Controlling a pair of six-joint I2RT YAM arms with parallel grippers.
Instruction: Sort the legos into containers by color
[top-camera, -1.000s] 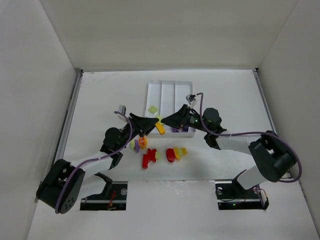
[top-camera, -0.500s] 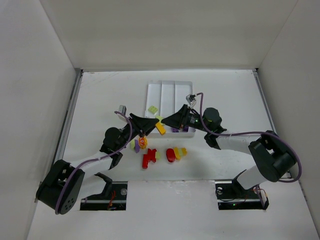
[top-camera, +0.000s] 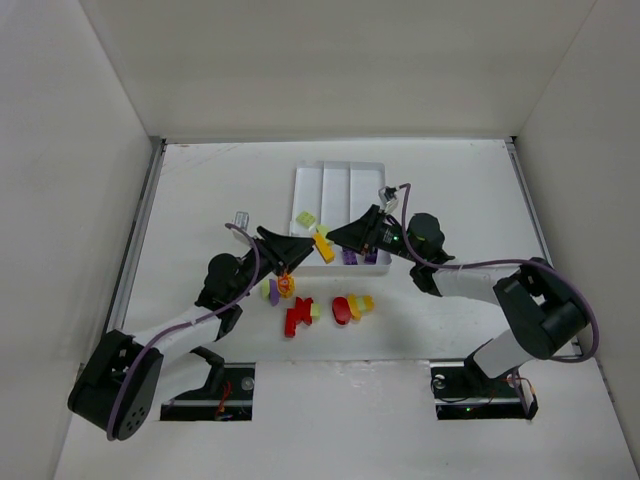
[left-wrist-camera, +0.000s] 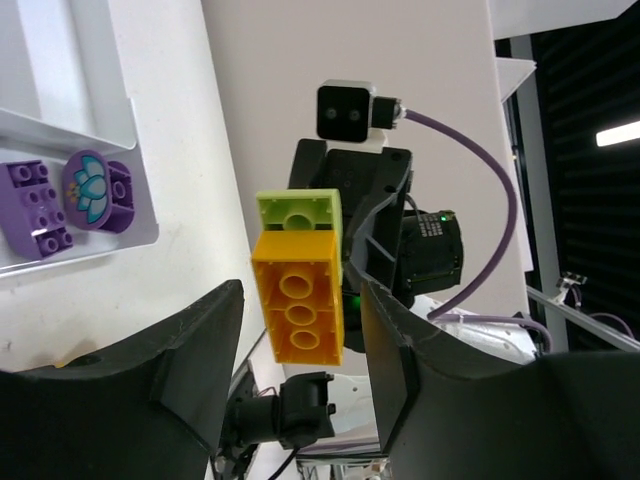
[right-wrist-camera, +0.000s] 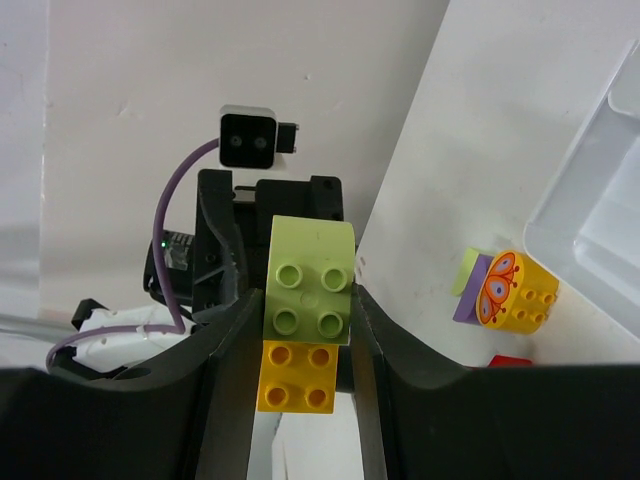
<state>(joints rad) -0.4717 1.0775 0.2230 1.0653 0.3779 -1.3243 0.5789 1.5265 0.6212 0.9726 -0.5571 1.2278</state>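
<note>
Between the matte black fingers (right-wrist-camera: 225, 380) of the right claw (right-wrist-camera: 306, 300), clenching a joined pair of legos up off the counter (top-camera: 200, 190): pinching a light green square brick (right-wrist-camera: 308, 288), four round studs on top, by its two smooth side walls, and carrying with it a glossy yellow-orange brick (right-wrist-camera: 297, 378), four more studs showing past the green one, on the side away from the wrist.

Directly opposite, pointing the left claw (left-wrist-camera: 300, 288) tip to tip at the right one, released, spreading its broad curved fingers (left-wrist-camera: 190, 370) slightly wider than the yellow-orange brick and leaving a sliver of gap on either side. From that wrist, looking into the long brick's hollow underside: three round tubes in a row, then the green brick's single tube past the far end.

Just beside the right claw, toward its own base, lying in the crosswise section of the thin-walled white plastic tray (top-camera: 340, 175): a purple studded brick (left-wrist-camera: 40, 205) and, just beside it, a purple round-faced piece (left-wrist-camera: 92, 190) printed with a flower. Just beyond the left claw, resting in the tray's leftmost long section: a flat light green brick (top-camera: 305, 218).

Below both claws, toward the arm bases, lying loose on the matte white counter: a yellow studded brick (right-wrist-camera: 510, 292) with a round orange printed face, touching a purple-and-green piece (right-wrist-camera: 465, 285); near these, blocky red bricks (top-camera: 297, 316); and a rounded red piece (top-camera: 342, 309) touching a small yellow piece (top-camera: 362, 303).
</note>
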